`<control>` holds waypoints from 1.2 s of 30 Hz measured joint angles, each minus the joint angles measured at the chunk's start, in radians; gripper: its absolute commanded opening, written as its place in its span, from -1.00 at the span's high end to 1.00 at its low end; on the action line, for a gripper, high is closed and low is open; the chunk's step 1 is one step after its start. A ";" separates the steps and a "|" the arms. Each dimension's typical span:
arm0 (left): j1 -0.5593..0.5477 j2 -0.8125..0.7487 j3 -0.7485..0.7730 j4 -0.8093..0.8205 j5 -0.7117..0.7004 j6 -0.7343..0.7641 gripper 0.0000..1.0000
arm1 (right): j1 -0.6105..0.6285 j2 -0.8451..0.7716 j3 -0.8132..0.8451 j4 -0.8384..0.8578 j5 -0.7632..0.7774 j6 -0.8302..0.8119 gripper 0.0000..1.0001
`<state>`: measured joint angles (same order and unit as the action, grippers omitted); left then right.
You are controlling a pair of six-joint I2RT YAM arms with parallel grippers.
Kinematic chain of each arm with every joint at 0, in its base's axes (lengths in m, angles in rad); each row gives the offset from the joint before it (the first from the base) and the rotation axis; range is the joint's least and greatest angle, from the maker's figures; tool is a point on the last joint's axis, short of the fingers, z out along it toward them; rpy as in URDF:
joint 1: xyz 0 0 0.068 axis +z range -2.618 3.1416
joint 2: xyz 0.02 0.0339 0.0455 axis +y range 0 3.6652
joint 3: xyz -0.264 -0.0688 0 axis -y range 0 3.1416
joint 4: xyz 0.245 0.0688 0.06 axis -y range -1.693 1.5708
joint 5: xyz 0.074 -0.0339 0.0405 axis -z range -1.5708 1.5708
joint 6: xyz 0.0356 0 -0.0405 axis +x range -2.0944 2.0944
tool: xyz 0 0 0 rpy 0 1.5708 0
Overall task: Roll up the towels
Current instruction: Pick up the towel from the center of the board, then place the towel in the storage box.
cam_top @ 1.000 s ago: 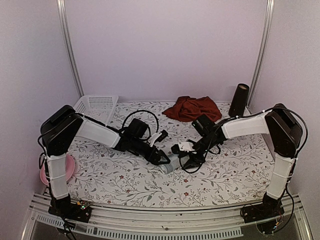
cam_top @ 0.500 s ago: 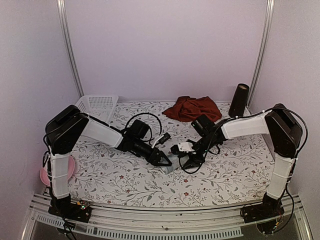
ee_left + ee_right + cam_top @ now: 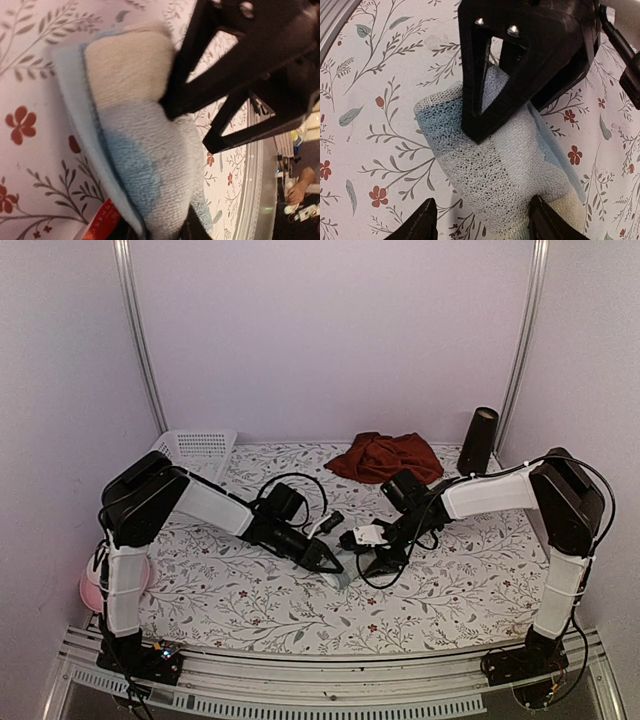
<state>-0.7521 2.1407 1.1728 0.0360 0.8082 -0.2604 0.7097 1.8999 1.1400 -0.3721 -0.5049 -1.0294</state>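
Towel one looks nearly done. The pastel checked blue-and-cream terry towel [image 3: 505, 170] lies in a tight roll mid floral-print table [image 3: 480, 570], between both arms. Your left gripper [image 3: 330, 565] pinches one end. Your right gripper [image 3: 372, 562] straddles the roll with fingers spread, one side clear of it. Next move is probably carrying the roll toward the white basket with your left gripper, then the crumpled dark red cloth towel [image 3: 385, 456] at the far edge. Count: two towels, one rolled.
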 measured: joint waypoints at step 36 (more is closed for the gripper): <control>0.122 -0.484 -0.072 -0.312 -0.617 0.102 1.00 | -0.200 -0.288 -0.029 0.037 0.026 0.139 -0.72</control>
<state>-0.6304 1.6562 1.1004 -0.2764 0.1909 -0.1581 0.5102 1.6123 1.1114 -0.3351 -0.4793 -0.8902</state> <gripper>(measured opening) 0.079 0.856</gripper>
